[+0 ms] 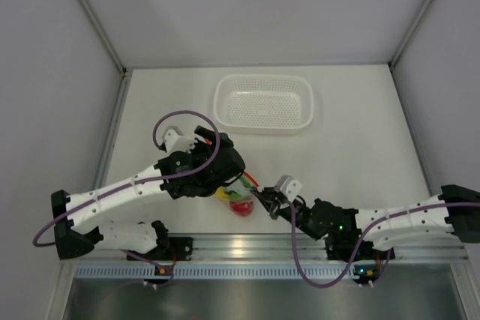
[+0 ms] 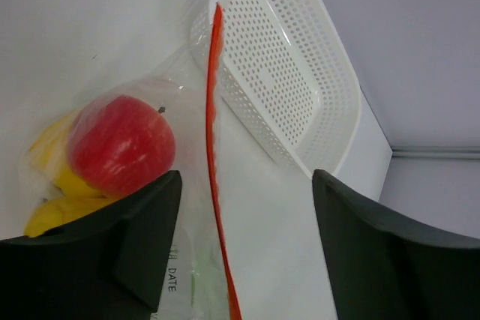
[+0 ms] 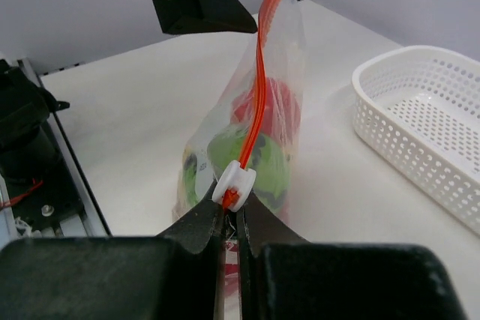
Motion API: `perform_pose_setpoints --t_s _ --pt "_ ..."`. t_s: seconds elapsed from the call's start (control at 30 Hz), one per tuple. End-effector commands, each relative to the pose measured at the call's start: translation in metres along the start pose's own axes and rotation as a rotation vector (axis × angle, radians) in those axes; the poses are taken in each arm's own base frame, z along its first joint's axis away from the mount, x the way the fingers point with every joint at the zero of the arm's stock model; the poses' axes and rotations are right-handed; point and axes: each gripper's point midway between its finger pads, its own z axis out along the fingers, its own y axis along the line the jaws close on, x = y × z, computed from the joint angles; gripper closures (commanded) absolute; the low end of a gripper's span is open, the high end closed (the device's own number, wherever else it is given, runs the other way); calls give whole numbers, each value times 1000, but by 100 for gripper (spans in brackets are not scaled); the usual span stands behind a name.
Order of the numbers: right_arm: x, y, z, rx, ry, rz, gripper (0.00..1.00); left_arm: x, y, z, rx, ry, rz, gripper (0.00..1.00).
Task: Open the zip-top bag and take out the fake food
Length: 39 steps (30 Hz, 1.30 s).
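The zip-top bag (image 3: 225, 148) stands upright near the table's front edge, its orange-red zip strip (image 3: 260, 73) running up from a white slider (image 3: 234, 184). The fake food inside includes a green ball (image 3: 259, 166), a red fruit (image 2: 120, 144) and yellow pieces (image 2: 56, 185). My right gripper (image 3: 232, 211) is shut on the bag's edge just below the slider. My left gripper (image 2: 246, 185) is open, its fingers (image 2: 142, 230) on either side of the zip strip (image 2: 214, 133) without touching it. In the top view the bag (image 1: 240, 198) lies between the left gripper (image 1: 229, 170) and the right gripper (image 1: 264, 200).
A white perforated basket (image 1: 262, 103) stands empty at the back middle of the table; it also shows in the left wrist view (image 2: 330, 110) and the right wrist view (image 3: 420, 110). A metal rail (image 1: 247, 249) runs along the near edge. Grey walls enclose the table.
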Motion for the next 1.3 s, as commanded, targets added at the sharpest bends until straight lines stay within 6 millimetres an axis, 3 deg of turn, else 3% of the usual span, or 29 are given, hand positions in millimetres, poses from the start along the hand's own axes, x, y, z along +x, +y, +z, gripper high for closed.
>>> perform_pose_setpoints --t_s 0.0,0.03,0.1,0.13,0.2,0.27,0.3,0.33,0.37,0.4,0.47,0.5,0.67,0.8,1.07,1.13,1.27 --pt "-20 11 2 -107 -9 -81 100 -20 -23 -14 61 -7 31 19" --pt "-27 10 1 -115 -16 -76 100 -22 -24 -17 69 -4 98 8" --pt "-22 4 0 -125 27 -99 100 -31 -36 -25 98 1 149 1" --pt "-26 1 -3 -131 29 -101 100 -37 -37 -27 112 -11 268 2" --pt "-35 -5 -6 -144 28 -102 100 -42 -59 -34 190 -13 345 1" --pt "-28 -12 -10 -144 73 -125 100 -41 -61 -38 258 2 562 1" --pt "-30 -15 -12 -143 75 -129 100 -39 -81 -43 339 13 540 1" --pt "-31 -18 -16 -141 82 -139 100 -47 -85 -42 383 2 645 1" --pt "-32 -22 -17 -133 85 -143 100 -29 -95 -51 501 102 694 1" --pt "-38 -24 -20 -134 74 -142 100 -26 -107 -54 584 109 709 1" --pt "-36 -26 -24 -148 99 -160 100 -19 -115 -61 747 121 897 1" --pt "-43 -27 -25 -153 89 -155 100 -2 -120 -74 879 181 959 1" --pt "-40 -32 -32 -163 140 -166 100 16 -122 -87 1125 122 1226 1" --pt "-38 -33 -39 -180 157 -163 100 53 -106 -120 1483 185 1427 1" --pt "-37 -30 -46 -212 168 -162 100 84 -80 -149 1777 316 1486 3" --pt "-38 -29 -45 -215 171 -163 100 91 -72 -145 1776 369 1522 3" --pt "-41 -29 -45 -216 161 -159 100 104 -62 -125 1709 480 1575 15"
